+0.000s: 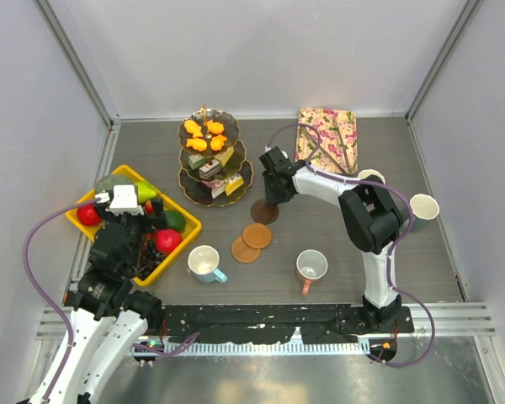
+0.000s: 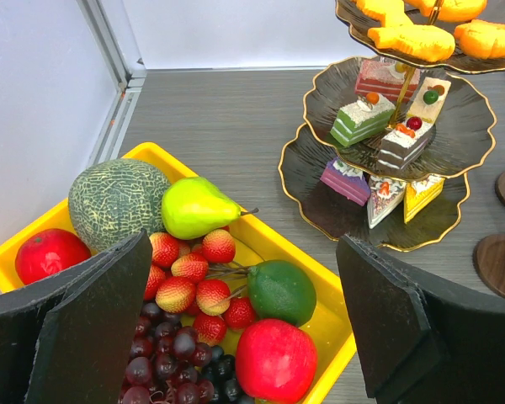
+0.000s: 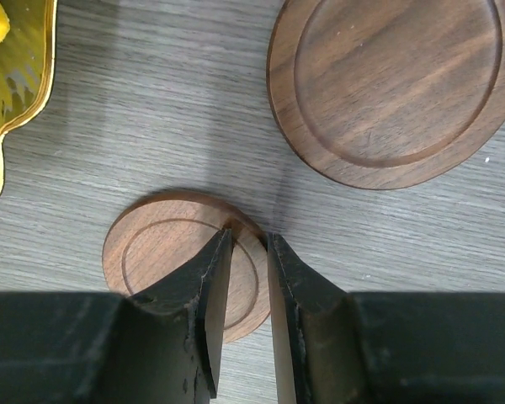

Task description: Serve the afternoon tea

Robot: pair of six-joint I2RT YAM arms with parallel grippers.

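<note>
The dark three-tier stand (image 1: 189, 187) stands at the back centre with orange pastries (image 1: 205, 135) on top and cake slices (image 1: 210, 167) below. It also shows in the left wrist view (image 2: 311, 185). A white mug (image 1: 204, 263) and a pinkish mug (image 1: 311, 266) stand near the front. Two mugs (image 1: 371, 178) (image 1: 424, 206) stand at the right. One of them is dark with a pale inside. My right gripper (image 1: 273, 200) (image 3: 248, 234) points down with a narrow gap between its fingers, tips over a wooden coaster (image 3: 164, 252). A darker coaster (image 3: 391, 84) lies beside it. My left gripper (image 1: 139, 223) (image 2: 244, 248) is wide open and empty.
A yellow crate (image 1: 189, 225) (image 2: 341, 324) of fruit sits at the left under my left gripper. Two light coasters (image 1: 257, 235) (image 1: 245, 249) lie mid-table, with a dark coaster (image 1: 264, 211) by my right gripper. A floral box (image 1: 328, 139) lies at the back right. Grey walls enclose the table.
</note>
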